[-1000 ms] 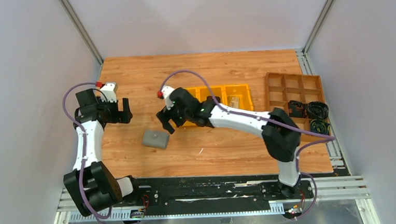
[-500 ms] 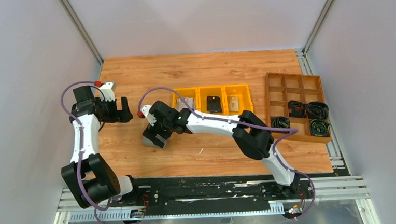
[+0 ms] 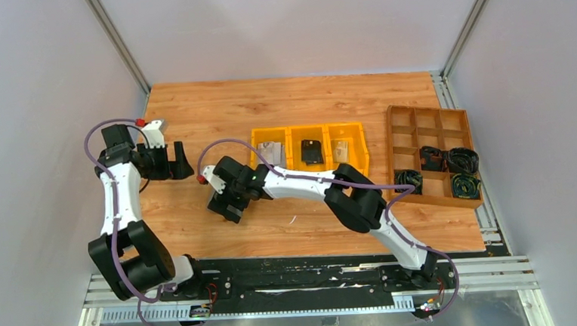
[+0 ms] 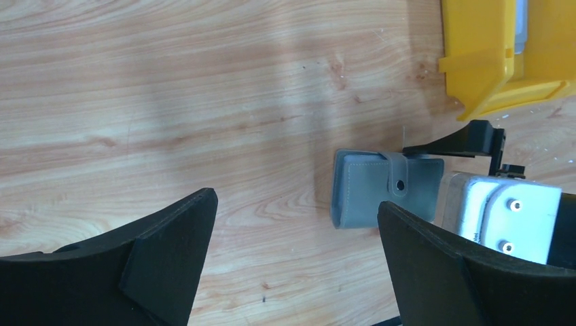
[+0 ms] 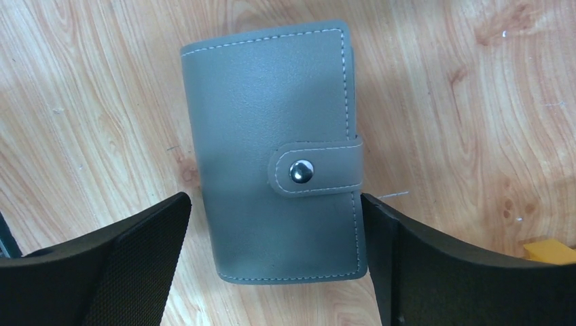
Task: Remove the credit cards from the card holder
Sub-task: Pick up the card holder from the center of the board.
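Nearest the arm bases, the right tool (image 5: 270,227) has lowered towards the desk (image 3: 304,101) within the last second. It was beside the yellow bin tray (image 3: 308,129) and now sits straight over the card holder (image 5: 265,115), hiding it from the overhead camera. Its jaws are spread wide, one finger on each side of the grey case, and one appears to touch its edge. The holder lies flat on the wood where it lay before, with its snap strap (image 5: 314,170) fastened, so no credit cards show and none are out. I judge this to be the approach to a first grasp, with the unsnapping not yet begun. Further back, the left tool (image 4: 295,207) hangs apart, open and empty, and has drawn slightly away. Beyond it, the tray holds a black object (image 3: 312,151) in its middle compartment.
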